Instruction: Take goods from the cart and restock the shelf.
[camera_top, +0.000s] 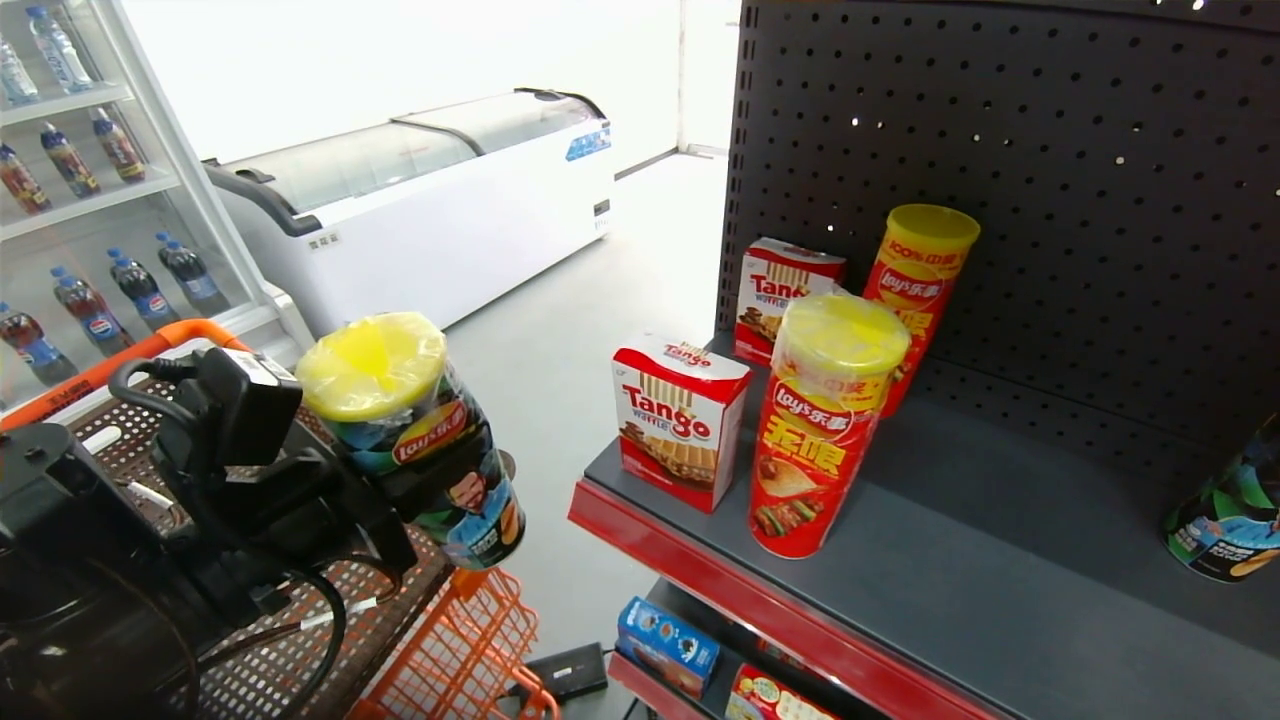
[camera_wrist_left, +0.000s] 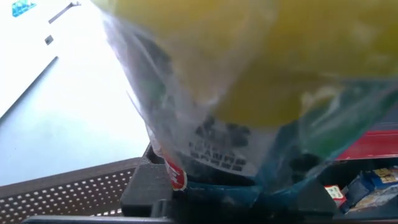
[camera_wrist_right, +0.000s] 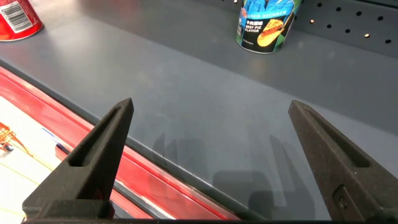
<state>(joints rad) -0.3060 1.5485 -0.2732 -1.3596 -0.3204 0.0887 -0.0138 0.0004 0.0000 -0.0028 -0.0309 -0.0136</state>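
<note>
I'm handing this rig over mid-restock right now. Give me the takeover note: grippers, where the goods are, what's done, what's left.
Left gripper: shut on the blue chips can, held lid-up and tilted above the cart, short of the shelf.
Right gripper: open and empty, over bare shelf near its red front edge.
On the shelf: two wafer boxes, two red chips cans, and a second blue can at the right.
Done: one can is out of the cart.
Left: carry it over, stand it on the open deck, release. The arm hides what remains in the cart.
</note>
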